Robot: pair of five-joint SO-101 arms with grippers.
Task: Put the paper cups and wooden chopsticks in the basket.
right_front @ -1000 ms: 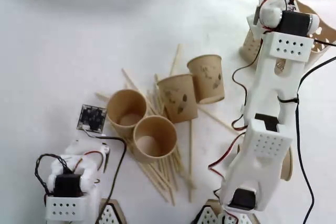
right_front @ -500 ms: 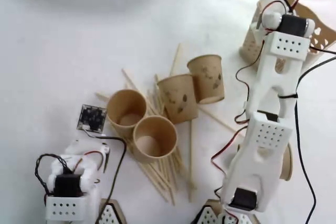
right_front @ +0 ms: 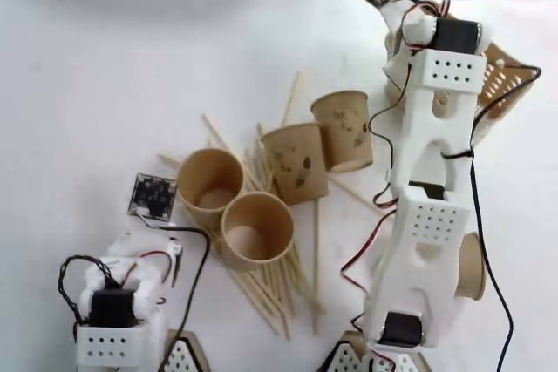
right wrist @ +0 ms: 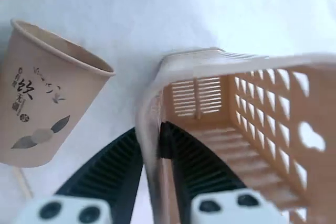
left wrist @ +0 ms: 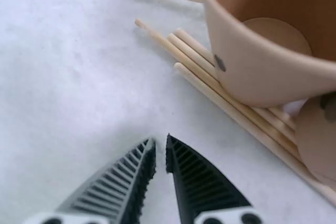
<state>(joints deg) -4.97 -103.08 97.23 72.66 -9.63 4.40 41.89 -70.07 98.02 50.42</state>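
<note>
The white table (right_front: 131, 58) bears a tan latticed plastic basket (right wrist: 252, 103) at its far right, its wall pinched by the right gripper (right wrist: 152, 130). Mid-table, brown paper cups (right_front: 296, 163) cluster over strewn wooden chopsticks (right_front: 270, 289). The left gripper (left wrist: 160, 148), nearly closed, holds nothing.

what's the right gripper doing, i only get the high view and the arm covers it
Observer: The right gripper is shut on the basket, clamping its wall.
Operator: where on the wall
Observer: At a corner just under the rim, one finger inside the basket and one outside.
Operator: and the left gripper, open or shut
Observer: The left gripper is nearly shut with nothing in it, low over the table, just short of the chopsticks that lie against a cup.
</note>
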